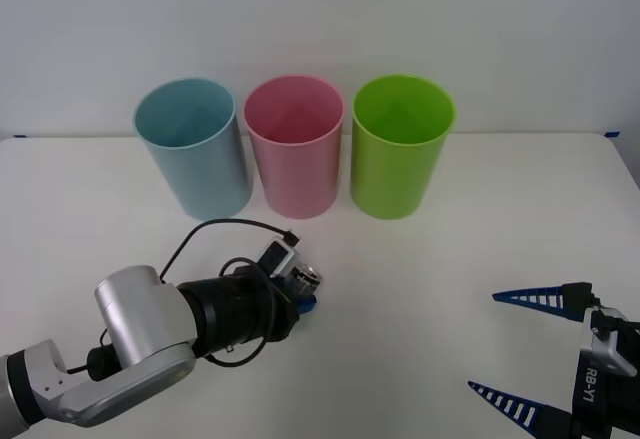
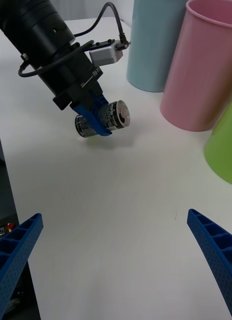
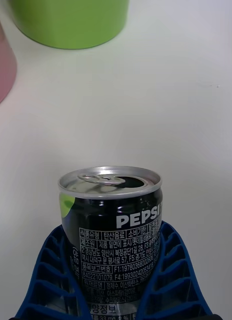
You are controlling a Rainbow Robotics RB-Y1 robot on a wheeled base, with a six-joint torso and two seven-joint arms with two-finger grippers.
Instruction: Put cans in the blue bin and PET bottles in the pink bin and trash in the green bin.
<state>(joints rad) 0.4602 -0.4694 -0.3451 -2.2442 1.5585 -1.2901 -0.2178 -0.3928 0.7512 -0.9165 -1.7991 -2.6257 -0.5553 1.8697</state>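
Observation:
A small black can (image 3: 112, 227) with a silver top sits clamped between the blue ribbed fingers (image 3: 171, 275) of my left gripper (image 1: 300, 294), which is shut on it. In the right wrist view the can (image 2: 112, 116) hangs on its side just above the table. The blue bin (image 1: 193, 145), pink bin (image 1: 295, 144) and green bin (image 1: 400, 145) stand in a row at the back, beyond the held can. My right gripper (image 1: 520, 349) waits open at the front right, well away from the can. No PET bottles or trash are in view.
The white table (image 1: 420, 279) stretches between the can and the bins. A black cable (image 1: 215, 229) loops over the left wrist. The table's far edge runs behind the bins against a pale wall.

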